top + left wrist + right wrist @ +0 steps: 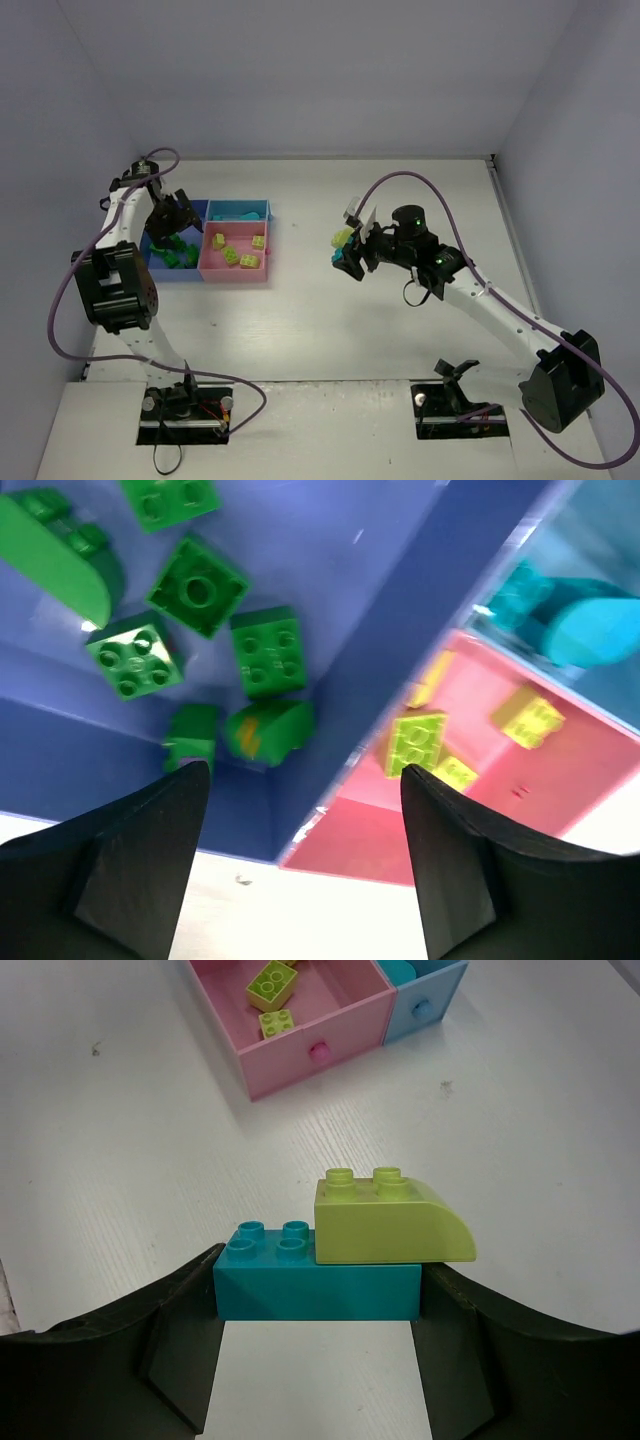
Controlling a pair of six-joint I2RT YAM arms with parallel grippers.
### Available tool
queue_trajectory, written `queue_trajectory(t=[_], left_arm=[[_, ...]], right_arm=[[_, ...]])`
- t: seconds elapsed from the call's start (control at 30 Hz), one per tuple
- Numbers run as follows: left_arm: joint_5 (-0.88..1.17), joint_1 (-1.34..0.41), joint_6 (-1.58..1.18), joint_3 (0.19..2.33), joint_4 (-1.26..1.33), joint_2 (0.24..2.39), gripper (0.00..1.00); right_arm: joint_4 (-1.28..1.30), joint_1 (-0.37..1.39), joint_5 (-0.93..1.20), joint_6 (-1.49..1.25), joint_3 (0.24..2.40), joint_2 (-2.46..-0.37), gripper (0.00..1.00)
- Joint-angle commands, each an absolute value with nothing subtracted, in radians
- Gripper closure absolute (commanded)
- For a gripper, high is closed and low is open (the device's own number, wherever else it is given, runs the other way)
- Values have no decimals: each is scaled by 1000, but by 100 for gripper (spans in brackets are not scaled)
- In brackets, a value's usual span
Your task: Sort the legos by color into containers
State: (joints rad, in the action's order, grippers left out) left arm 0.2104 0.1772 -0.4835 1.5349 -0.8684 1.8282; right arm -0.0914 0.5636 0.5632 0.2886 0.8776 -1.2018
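My left gripper [170, 222] [302, 770] hangs open over the blue tray [197, 212] [350, 610], with nothing between its fingers. Several dark green legos [178, 255] [198, 588] lie in that tray, and one [268, 730] just beyond the fingertips looks blurred. The pink tray [235, 272] [560, 780] holds yellow-green legos [238, 255] [418, 742]. Teal pieces [235, 213] [580, 630] lie in the light-blue tray [264, 206]. Above the table's middle, my right gripper [350, 255] [320, 1290] is shut on a teal brick [315, 1290] that carries a yellow-green curved brick [385, 1225].
The three trays stand joined at the left of the white table [400, 200]. In the right wrist view the pink tray [330, 1020] and the light-blue tray [425, 1000] lie ahead. Purple cables loop off both arms. Walls close in the back and the sides.
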Motion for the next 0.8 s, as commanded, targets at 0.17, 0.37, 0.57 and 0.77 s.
queue_trajectory(t=[0.17, 0.37, 0.57, 0.77], left_arm=[[622, 13, -514, 1506, -759, 1576, 29], [816, -279, -641, 1497, -597, 1519, 28], [876, -416, -721, 1531, -489, 1548, 28], [913, -454, -707, 1549, -483, 1568, 28]], right_arm=[[-112, 577, 673, 313, 949, -1204, 99], [-83, 589, 710, 334, 994, -1226, 97], [-72, 609, 727, 350, 1020, -1253, 95], [-67, 609, 739, 357, 1040, -1264, 95]])
